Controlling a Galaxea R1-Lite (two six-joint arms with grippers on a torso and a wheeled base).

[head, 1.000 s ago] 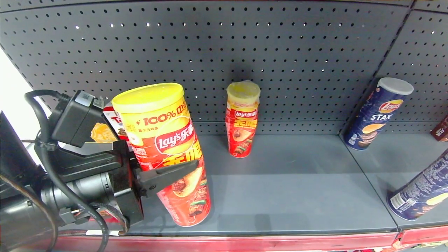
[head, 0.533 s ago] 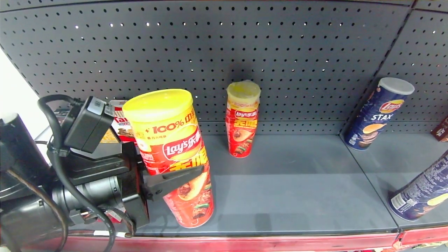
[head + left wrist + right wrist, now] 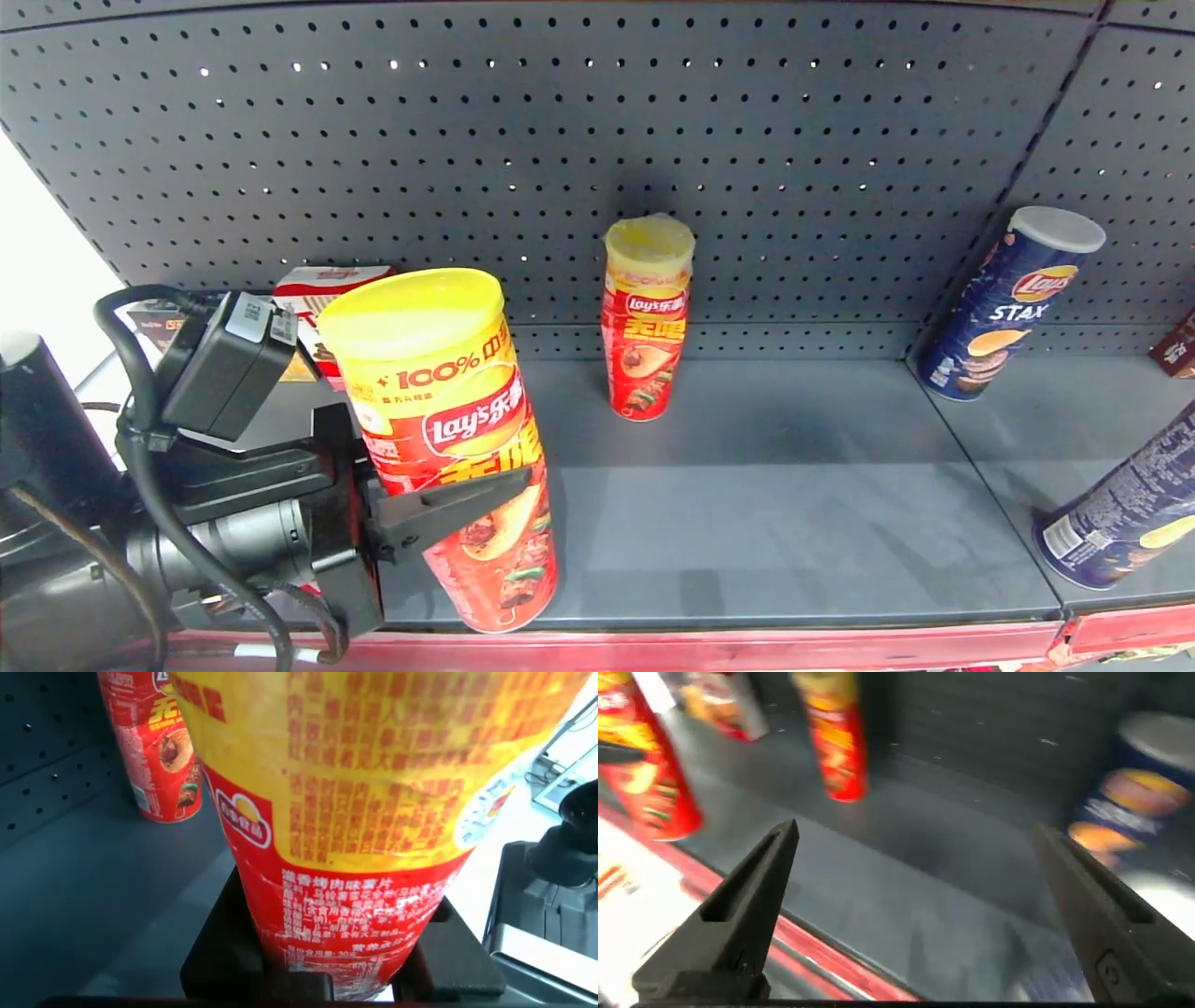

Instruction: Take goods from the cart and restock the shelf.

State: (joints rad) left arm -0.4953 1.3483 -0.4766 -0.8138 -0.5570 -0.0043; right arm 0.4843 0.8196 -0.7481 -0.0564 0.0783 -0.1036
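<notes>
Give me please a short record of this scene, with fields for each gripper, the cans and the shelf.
left gripper: shut on held can, front left of shelf
held can: red, yellow lid, slightly tilted, base near front edge; contact with shelf unclear
right gripper: open, holding nothing, in front of shelf
second red can: upright, at back by pegboard
blue can: leaning, right section
other blue can: tilted, right front, partly cut off
box: left back, behind held can
shelf: grey, red front strip
</notes>
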